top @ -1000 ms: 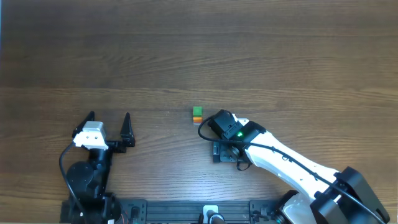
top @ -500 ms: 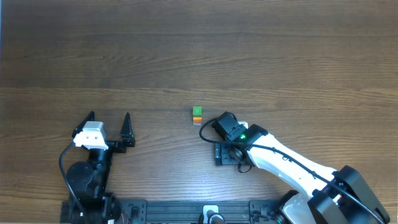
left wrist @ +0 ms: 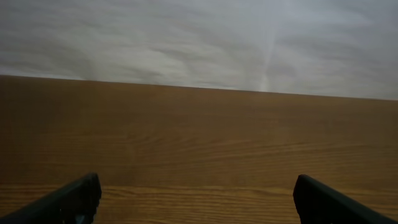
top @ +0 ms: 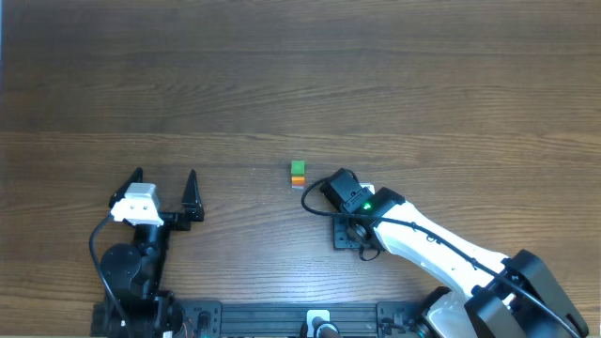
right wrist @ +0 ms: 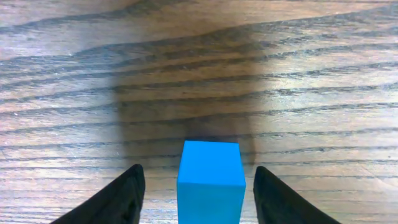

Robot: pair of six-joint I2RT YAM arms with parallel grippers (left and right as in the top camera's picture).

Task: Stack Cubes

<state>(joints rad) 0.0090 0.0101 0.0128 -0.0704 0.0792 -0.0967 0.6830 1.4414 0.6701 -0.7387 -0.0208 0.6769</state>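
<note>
A green cube (top: 298, 167) sits on top of an orange cube (top: 298, 179) near the table's middle. My right gripper (top: 353, 236) points down at the table just right of and nearer than that small stack. In the right wrist view a blue cube (right wrist: 211, 179) rests on the wood between the gripper's (right wrist: 199, 194) open fingers, with a gap on each side. My left gripper (top: 164, 178) stands open at the near left, well away from the cubes, and its wrist view has only bare wood between the fingertips (left wrist: 79, 198).
The wooden table (top: 300, 84) stretches wide beyond the cubes. A pale wall (left wrist: 199, 37) rises past the table's far edge in the left wrist view. Both arm bases stand along the near edge.
The right gripper has shifted slightly to the right and toward the near edge, away from the stack. The left arm and the green-on-orange stack have not moved.
</note>
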